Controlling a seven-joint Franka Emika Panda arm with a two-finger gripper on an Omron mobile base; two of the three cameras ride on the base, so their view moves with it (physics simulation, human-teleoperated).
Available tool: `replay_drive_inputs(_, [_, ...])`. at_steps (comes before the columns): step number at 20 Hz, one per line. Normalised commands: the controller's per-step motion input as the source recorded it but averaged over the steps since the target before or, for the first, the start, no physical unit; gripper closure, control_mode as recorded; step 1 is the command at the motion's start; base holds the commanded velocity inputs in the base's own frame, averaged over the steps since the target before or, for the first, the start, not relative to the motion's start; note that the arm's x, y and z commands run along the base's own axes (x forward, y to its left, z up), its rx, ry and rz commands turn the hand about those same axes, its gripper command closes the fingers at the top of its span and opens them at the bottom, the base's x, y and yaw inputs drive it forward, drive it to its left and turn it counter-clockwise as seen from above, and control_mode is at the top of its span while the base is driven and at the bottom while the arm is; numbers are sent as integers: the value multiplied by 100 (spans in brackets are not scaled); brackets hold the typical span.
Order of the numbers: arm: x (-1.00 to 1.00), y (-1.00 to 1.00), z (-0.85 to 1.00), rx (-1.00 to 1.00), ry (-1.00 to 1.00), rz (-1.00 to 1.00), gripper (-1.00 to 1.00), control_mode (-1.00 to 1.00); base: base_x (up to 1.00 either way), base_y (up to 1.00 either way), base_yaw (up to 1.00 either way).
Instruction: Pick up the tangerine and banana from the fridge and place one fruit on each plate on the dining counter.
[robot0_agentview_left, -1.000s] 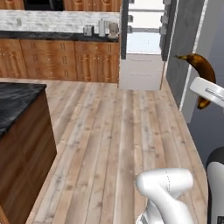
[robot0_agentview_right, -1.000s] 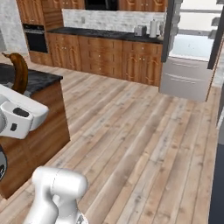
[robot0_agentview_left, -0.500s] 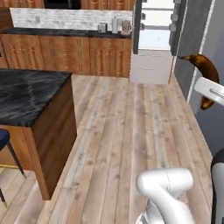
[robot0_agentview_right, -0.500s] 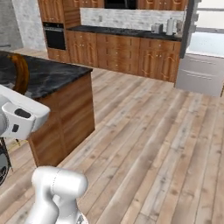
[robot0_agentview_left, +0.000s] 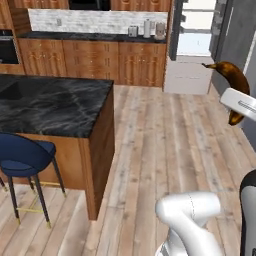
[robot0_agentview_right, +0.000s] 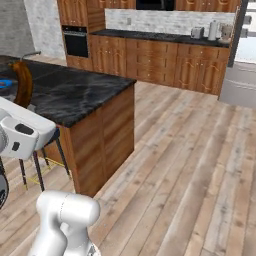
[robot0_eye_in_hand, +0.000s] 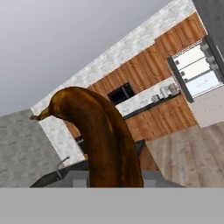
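My gripper (robot0_agentview_left: 239, 102) is shut on the dark brown banana (robot0_agentview_left: 231, 79), which it holds up in the air at the right of the left base view. In the right base view the banana (robot0_agentview_right: 23, 83) stands upright above the white hand, in front of the dining counter (robot0_agentview_right: 80, 92). A sliver of the blue plate (robot0_agentview_right: 5, 83) shows on that black marble top at the far left. The banana (robot0_eye_in_hand: 107, 138) hides the fingertips in the hand view. The fridge (robot0_agentview_left: 197, 30) stands open at the back. The tangerine and the white plate are out of view.
A navy stool (robot0_agentview_left: 22, 155) stands at the dining counter's (robot0_agentview_left: 55, 105) near side. The wall-side cabinet counter (robot0_agentview_left: 95, 37) carries small appliances (robot0_agentview_left: 146, 29). A tap (robot0_agentview_right: 30, 54) rises at the island's far end. Open wooden floor (robot0_agentview_left: 170, 145) lies between island and fridge.
The whole picture has shifted: the base has moved, the fridge has slid toward the right, and more of the island shows and a stool has come into view. The banana stays in my gripper.
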Motion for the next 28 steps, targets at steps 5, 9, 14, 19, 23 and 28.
replay_drive_inputs(5, [0,0,0,0,0,0,100,100,0,100,-14])
replay_drive_inputs(9, [0,0,0,0,0,0,100,100,0,100,-17])
replay_drive_inputs(14, [0,0,0,0,0,0,100,100,0,100,-22])
replay_drive_inputs(19, [0,0,0,0,0,0,100,100,8,100,-26])
replay_drive_inputs(23, [0,0,0,0,0,0,100,100,0,100,-21])
replay_drive_inputs(28, [0,0,0,0,0,0,100,100,0,100,-18])
